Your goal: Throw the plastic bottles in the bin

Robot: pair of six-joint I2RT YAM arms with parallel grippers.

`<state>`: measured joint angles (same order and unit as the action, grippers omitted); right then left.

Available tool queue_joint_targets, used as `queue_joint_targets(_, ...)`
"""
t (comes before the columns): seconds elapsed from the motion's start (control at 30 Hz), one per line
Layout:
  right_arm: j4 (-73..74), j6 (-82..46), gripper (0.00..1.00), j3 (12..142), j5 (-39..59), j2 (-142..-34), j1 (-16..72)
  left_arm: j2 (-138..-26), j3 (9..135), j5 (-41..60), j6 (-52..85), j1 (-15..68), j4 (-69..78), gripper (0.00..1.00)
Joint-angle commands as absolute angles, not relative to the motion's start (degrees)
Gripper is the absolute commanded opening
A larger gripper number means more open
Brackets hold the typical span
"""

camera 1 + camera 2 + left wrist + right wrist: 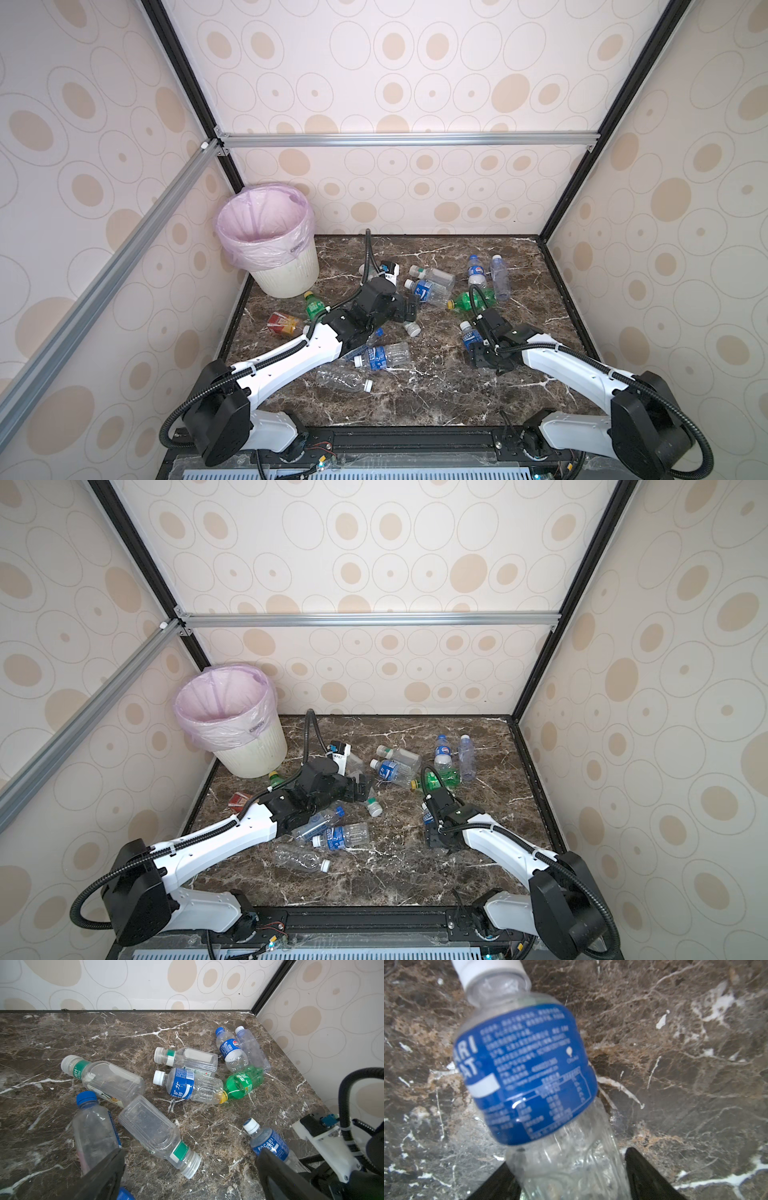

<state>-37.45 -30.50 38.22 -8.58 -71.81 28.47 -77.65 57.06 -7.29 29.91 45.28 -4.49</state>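
The brown marble bench [415,399] is the biggest thing here. The bin [286,278] stands on its far left corner, with a pink bag [249,249] folded over the rim. Bottles [430,286] lie scattered over the middle and toward the far right corner. A red-label one [282,323] lies near the left edge. The left end effector [411,308] hangs over the middle bottles with its fingers spread wide, holding nothing. The right end effector [566,1157] is down on the right half of the bench, one finger on each side of the Pocari bottle [525,1074]. The fingers sit close against it. I cannot tell if they squeeze it.
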Motion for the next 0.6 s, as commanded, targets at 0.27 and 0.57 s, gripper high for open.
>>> queue_joint_targets(0.27,-32.21,-30.61,0.61,38.61,-5.22,-76.55,29.09,-78.3,64.38,-4.06,28.61,45.31,-12.93,0.99)
queue_joint_targets(0.57,-31.89,-29.23,0.55,42.61,-4.39,-78.83,32.99,-79.26,65.17,7.49,32.52,42.65,-12.66,0.99)
